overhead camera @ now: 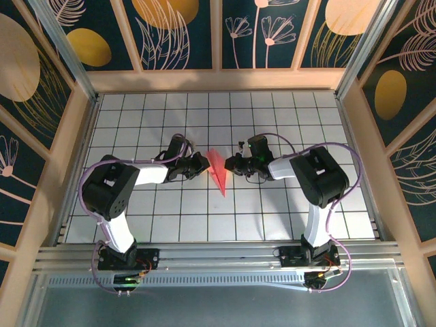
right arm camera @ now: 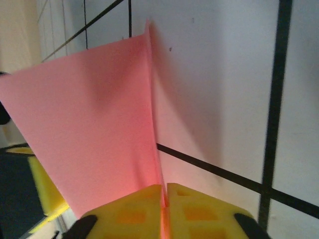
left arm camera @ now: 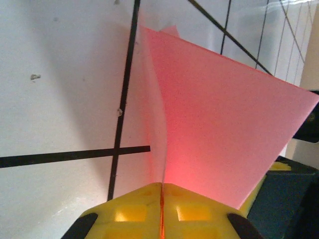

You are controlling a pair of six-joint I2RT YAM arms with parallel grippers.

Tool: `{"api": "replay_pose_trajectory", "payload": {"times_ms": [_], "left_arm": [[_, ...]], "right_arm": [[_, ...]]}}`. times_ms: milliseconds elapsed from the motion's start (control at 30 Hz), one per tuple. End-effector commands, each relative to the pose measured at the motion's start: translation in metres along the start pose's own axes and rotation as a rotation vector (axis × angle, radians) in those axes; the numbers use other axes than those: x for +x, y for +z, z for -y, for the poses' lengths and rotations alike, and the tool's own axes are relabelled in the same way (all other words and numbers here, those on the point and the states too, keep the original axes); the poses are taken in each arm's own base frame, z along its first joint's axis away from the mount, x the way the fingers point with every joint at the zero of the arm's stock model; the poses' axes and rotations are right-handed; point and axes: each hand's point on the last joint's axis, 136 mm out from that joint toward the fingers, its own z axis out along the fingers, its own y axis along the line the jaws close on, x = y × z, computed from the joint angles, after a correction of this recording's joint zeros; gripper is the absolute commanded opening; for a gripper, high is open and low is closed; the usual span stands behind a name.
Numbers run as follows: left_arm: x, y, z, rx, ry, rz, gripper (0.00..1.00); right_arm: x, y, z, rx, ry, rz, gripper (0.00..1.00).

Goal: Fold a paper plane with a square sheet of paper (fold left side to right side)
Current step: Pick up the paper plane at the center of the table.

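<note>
**Two robot arms pinch a folded pink paper plane between them at the middle of a gridded table**

From above, a wooden-framed enclosure surrounds the workspace. Its wall panels (overhead camera: 177, 34) are dark blue, painted with gold discs and pale outline drawings of leaves and flowers. Inside it lies a white table (overhead camera: 272, 218) ruled with a grid of thin dark lines.

Two black-and-white arms are bolted at the near edge. The left arm (overhead camera: 112, 187) bends up and reaches inward to the right. The right arm (overhead camera: 320, 174) mirrors it, reaching inward to the left. Purple cables loop along both.

The left gripper (overhead camera: 201, 163) and the right gripper (overhead camera: 231, 164) face each other near the centre of the table. The paper plane (overhead camera: 218, 170) sits between them. From above it reads as a narrow salmon-pink wedge, with its point aimed toward the near edge.

In the left wrist view, the left gripper (left arm camera: 162, 191) is clenched. Its yellow fingers (left arm camera: 134, 209) meet with only a thin seam between them, and the paper plane (left arm camera: 224, 124) rises out of that seam. The paper stands on edge above the table as a broad pink flap spreading to the right, with a second, paler layer curling just behind it.

In the right wrist view, the right gripper (right arm camera: 164, 191) is likewise pressed closed on the paper plane (right arm camera: 89, 124). Its yellow fingers (right arm camera: 199, 209) nip the crease, and the pink flap fans away to the left.
</note>
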Motion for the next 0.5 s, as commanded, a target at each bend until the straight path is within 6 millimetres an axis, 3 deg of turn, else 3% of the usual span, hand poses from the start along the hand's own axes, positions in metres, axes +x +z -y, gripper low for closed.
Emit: {"api": "replay_pose_trajectory", "payload": {"times_ms": [0, 133, 267, 400, 467], "left_arm": [[-0.007, -0.008, 0.025, 0.063, 0.017, 0.031, 0.07], [-0.005, -0.009, 0.034, 0.097, 0.009, 0.024, 0.06], [-0.004, -0.008, 0.038, 0.104, 0.009, 0.022, 0.05], [-0.004, -0.006, 0.038, 0.101, 0.003, 0.020, 0.05], [-0.003, -0.006, 0.038, 0.102, -0.001, 0.019, 0.05]], "right_arm": [[-0.017, -0.020, -0.013, 0.044, -0.076, 0.061, 0.21], [-0.020, -0.041, -0.012, 0.148, -0.131, 0.086, 0.31], [-0.011, -0.059, -0.021, 0.190, -0.184, 0.078, 0.33], [0.007, -0.059, -0.037, 0.160, -0.217, 0.028, 0.34], [0.024, -0.050, -0.047, 0.138, -0.231, -0.017, 0.37]]}}
